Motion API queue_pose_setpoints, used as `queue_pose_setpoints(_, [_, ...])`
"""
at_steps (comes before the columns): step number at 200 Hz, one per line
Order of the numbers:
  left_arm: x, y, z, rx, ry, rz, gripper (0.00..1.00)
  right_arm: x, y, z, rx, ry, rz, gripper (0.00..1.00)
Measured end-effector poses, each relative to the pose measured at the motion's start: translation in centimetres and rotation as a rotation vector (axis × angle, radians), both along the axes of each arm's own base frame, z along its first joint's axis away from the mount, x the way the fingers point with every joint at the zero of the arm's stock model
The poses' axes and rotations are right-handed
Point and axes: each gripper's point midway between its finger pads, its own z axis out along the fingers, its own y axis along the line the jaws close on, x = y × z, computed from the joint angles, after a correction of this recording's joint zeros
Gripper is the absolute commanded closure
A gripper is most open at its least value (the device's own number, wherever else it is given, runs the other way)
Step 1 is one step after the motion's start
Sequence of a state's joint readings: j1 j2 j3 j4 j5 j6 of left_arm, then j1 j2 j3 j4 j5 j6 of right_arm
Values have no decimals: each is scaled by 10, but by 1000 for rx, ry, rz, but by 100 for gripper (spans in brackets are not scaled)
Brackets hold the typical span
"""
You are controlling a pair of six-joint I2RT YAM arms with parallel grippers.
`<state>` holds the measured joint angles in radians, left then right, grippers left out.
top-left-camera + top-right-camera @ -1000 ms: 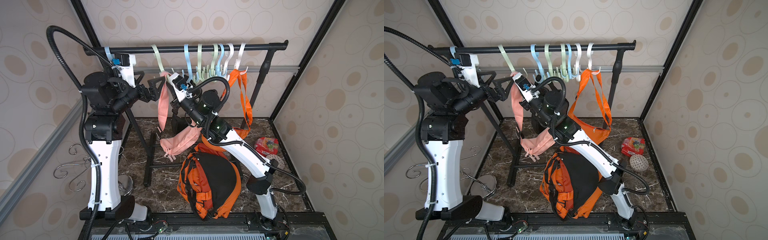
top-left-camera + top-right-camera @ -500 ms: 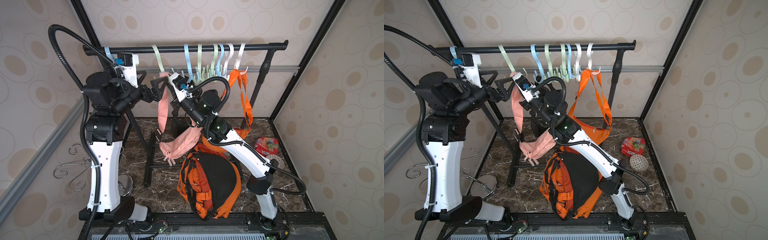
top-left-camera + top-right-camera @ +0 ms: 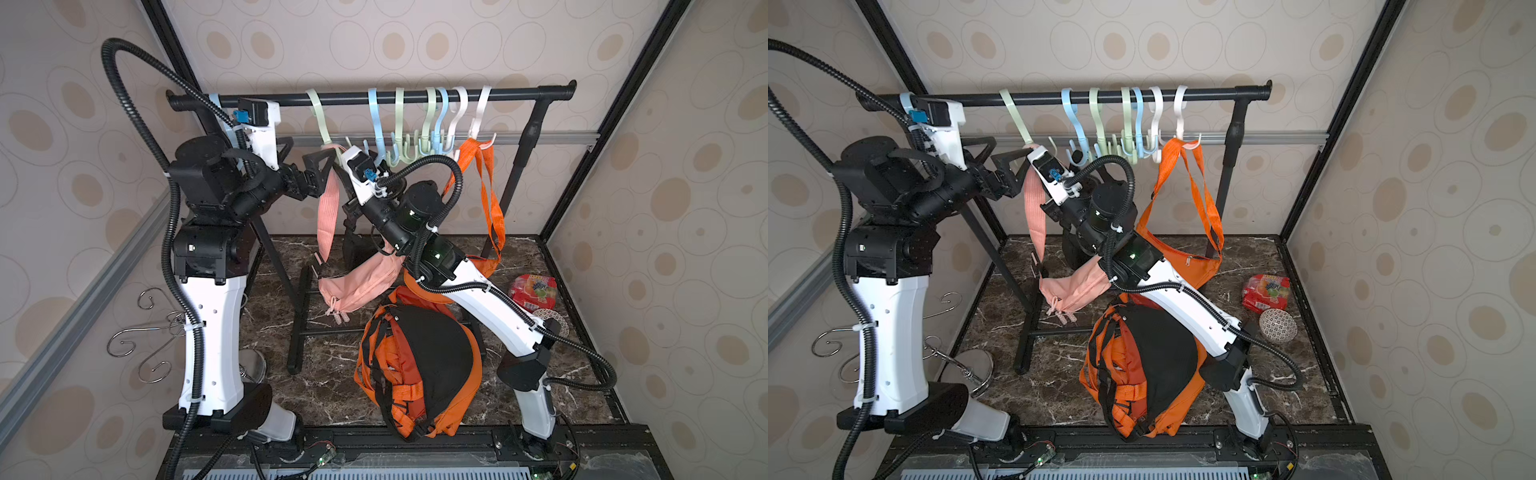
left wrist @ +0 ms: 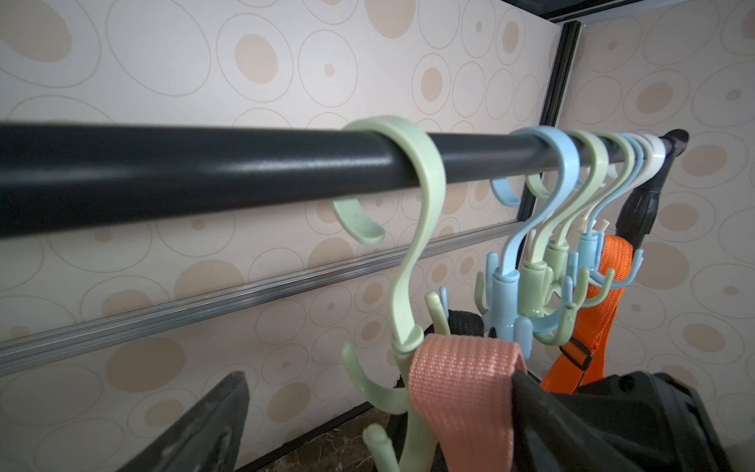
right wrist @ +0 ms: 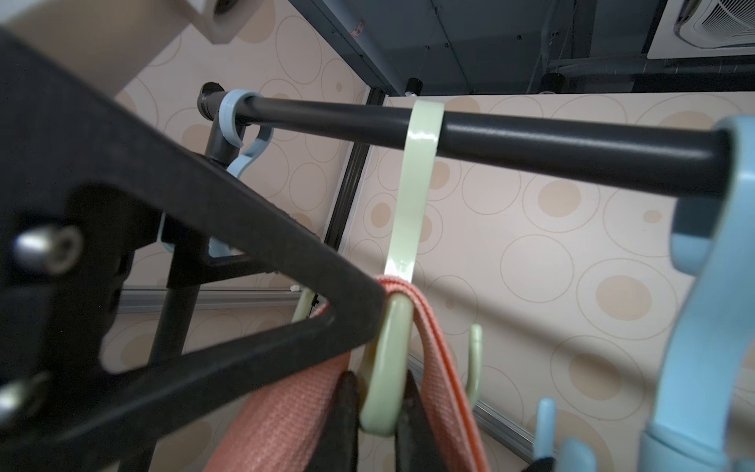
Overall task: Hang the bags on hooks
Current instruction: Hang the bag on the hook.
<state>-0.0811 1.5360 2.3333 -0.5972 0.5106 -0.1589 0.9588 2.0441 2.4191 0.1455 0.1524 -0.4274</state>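
L claw (image 3: 309, 156) is wide open right at the pale green hook (image 5: 413, 184). The pink strap (image 4: 461, 388) sits btwn its jaws, against one finger, w/ the other finger well clear. R claw (image 5: 380, 408) is pinched shut on a lower prong of that same hook, w/ the strap looped over the prong just above its tips. One L finger (image 5: 353, 302) touches the strap at the prong's top.

Room: black rail (image 3: 345, 99) runs just above both claws, wall close behind it. On R claw's side of the green hook there's a bare stretch of rail, then a tight bunch of blue, green & white hooks (image 4: 535, 278). The last white one carries an orange sling bag (image 3: 1183, 266). On L claw's far side: one blue hook (image 5: 226, 118), the rail end & a rack post (image 5: 175, 327).

Pose: L arm (image 3: 212, 324) stands upright from its base, forearm about level, reaching sideways to the hook. R arm (image 3: 490, 307) leans up & across, wrist raised under the rail.

Pink sling bag (image 3: 361, 282) hangs by the strap well below both claws, right beside R arm's elbow. Below that an orange-black backpack (image 3: 419, 357) lies on the marble floor (image 3: 332, 386), contents not visible. Well off past R arm: red snack pack (image 3: 534, 291) & patterned bowl (image 3: 1278, 326); can't tell what's in it.
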Motion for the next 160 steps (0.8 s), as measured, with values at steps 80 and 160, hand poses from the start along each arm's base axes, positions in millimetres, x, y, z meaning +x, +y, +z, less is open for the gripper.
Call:
queue_pose_setpoints(80, [21,2,-9,5,32,27,7,-1,-4,-2,9,-12,-1,100])
queue_pose_setpoints(160, [3,3,-64,28,140,20,0,-3,-5,-3,11,-18,1,96])
